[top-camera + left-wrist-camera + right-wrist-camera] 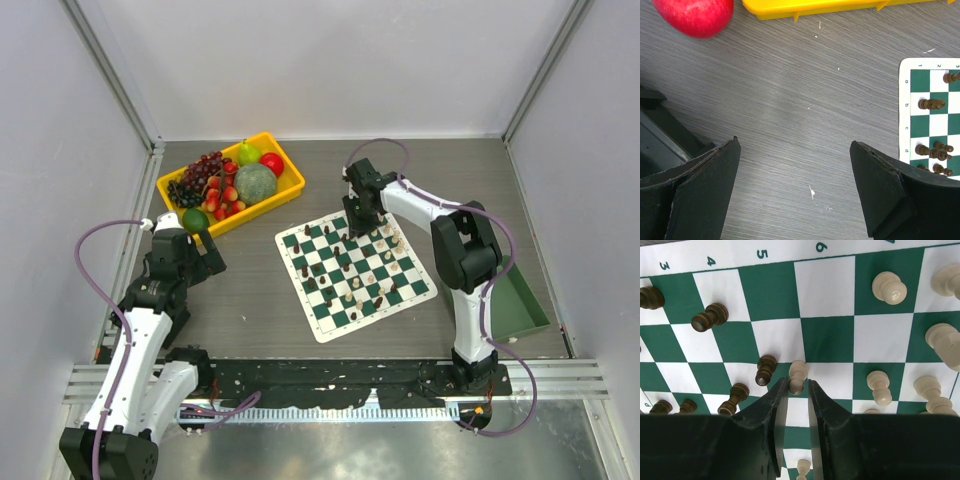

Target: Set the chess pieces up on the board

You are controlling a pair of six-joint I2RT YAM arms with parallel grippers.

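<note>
Grey wood-grain table (250, 300), pale walls around. Only the right wrist view shows the right gripper (797, 382) narrowed either side of one cream piece (798, 369) on the board (830, 340) (pinched or not, I cannot tell). Six dark pieces (710, 317) show there too. The left gripper (795, 145), off the board's left edge, gapes wide.
</note>
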